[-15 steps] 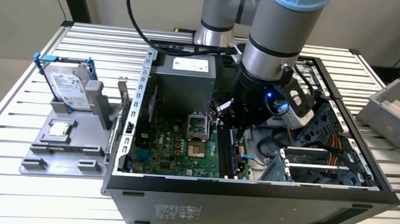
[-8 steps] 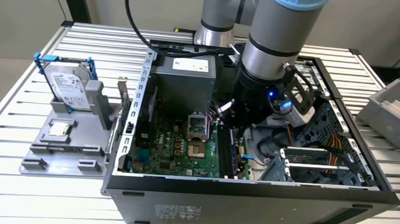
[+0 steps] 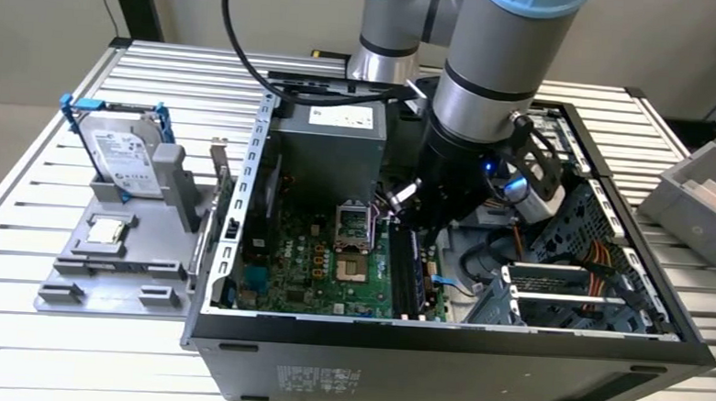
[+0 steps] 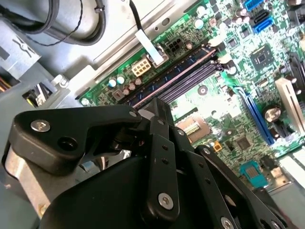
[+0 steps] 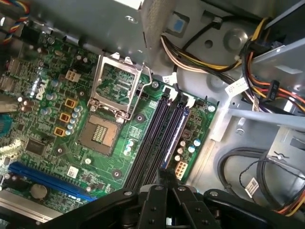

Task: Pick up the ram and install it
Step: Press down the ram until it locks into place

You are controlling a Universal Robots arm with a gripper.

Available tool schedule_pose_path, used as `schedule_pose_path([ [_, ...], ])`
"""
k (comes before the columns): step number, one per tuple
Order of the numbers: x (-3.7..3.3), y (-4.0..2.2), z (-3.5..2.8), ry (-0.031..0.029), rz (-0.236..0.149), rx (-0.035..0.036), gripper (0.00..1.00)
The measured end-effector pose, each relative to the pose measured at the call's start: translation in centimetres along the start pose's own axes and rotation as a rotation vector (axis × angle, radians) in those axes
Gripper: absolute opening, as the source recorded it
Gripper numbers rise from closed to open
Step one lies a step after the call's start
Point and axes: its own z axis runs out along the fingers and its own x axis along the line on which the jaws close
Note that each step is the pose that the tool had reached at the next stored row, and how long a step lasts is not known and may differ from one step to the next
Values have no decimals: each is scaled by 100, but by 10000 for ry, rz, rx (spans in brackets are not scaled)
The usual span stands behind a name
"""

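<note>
Inside the open grey computer case point(image 3: 449, 338), the black gripper point(image 5: 164, 183), fingers together, should press the long thin dark ram stick point(image 5: 172, 133) squarely down into its slot.

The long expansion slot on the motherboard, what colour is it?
Blue; the expansion slot on the motherboard shows best in the first wrist view.

The arm point(image 3: 487, 97) is held nearly upright, its wrist turned downward. The pincer point(image 3: 412, 213) is seen at its low end in the exterior view. In both wrist views its black fingers point(image 4: 159, 114) are brought close together, tips narrowly pointed.
</note>
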Motion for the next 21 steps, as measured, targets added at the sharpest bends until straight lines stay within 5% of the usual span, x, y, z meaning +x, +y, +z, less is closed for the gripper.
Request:
schedule_pose_path([
  [12, -1, 2, 0, 31, -385, -24, 0],
  [17, -3, 1, 0, -51, -409, -303, 0],
  [21, -9, -1, 0, -58, -643, -315, 0],
])
